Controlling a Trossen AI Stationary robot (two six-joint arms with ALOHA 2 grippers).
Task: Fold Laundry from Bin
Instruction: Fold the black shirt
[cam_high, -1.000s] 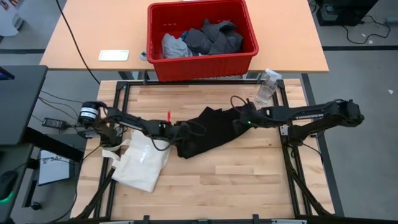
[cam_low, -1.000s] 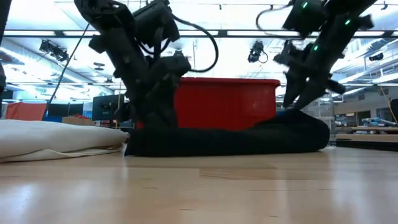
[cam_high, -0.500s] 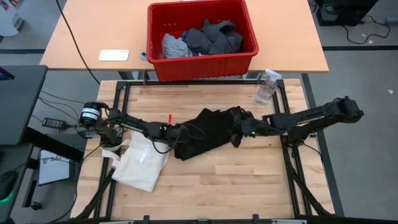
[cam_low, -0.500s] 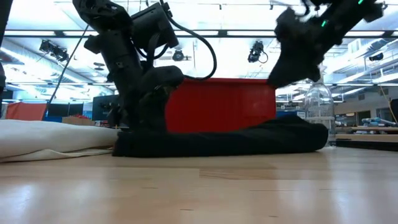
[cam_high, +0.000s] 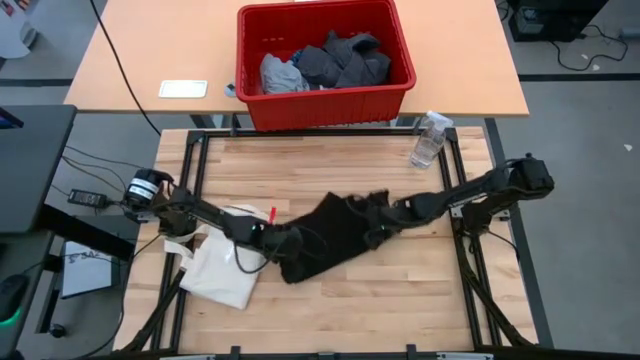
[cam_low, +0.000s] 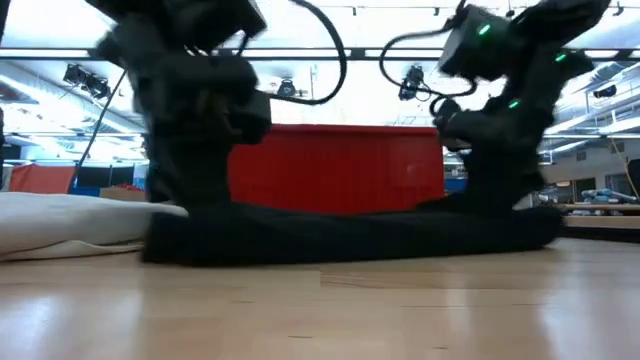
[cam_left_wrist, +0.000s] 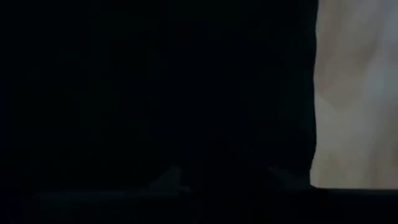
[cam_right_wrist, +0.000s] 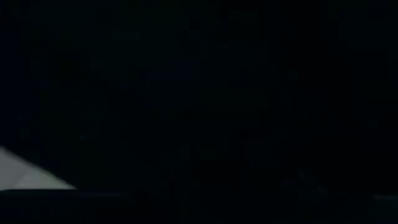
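A black T-shirt (cam_high: 325, 240) lies bunched on the wooden table, low and long in the low view (cam_low: 350, 235). My left gripper (cam_high: 283, 243) is down on its left end, next to the cream tote bag (cam_high: 222, 268). My right gripper (cam_high: 372, 222) is down on its right end. Both wrist views are filled with dark cloth, so the fingers are hidden. The red bin (cam_high: 325, 100) stands on the far table with the rest of the laundry (cam_high: 325, 62) piled inside. My left gripper is on the T-shirt's left end (cam_high: 295, 250), coming steeply from above. Dark cloth and the gripper itself hide the place of contact. That end rests on the table. My right gripper is on the T-shirt's right end (cam_high: 360, 225), slanting down from the table's right. The contact is hidden in the dark cloth. That end lies on the table (cam_low: 520, 230).
A clear spray bottle (cam_high: 428, 140) stands at the table's far right corner. A flat white object (cam_high: 183, 89) lies on the far table left of the bin. The tote bag (cam_low: 60, 220) covers the near left of the wooden table. Bare wood lies toward the near edge.
Both grippers have gone toward the table's near edge, and the right one has also come down and toward the left. The black T-shirt has slid with them toward the near edge. Its right end, raised a second ago, now lies low on the table.
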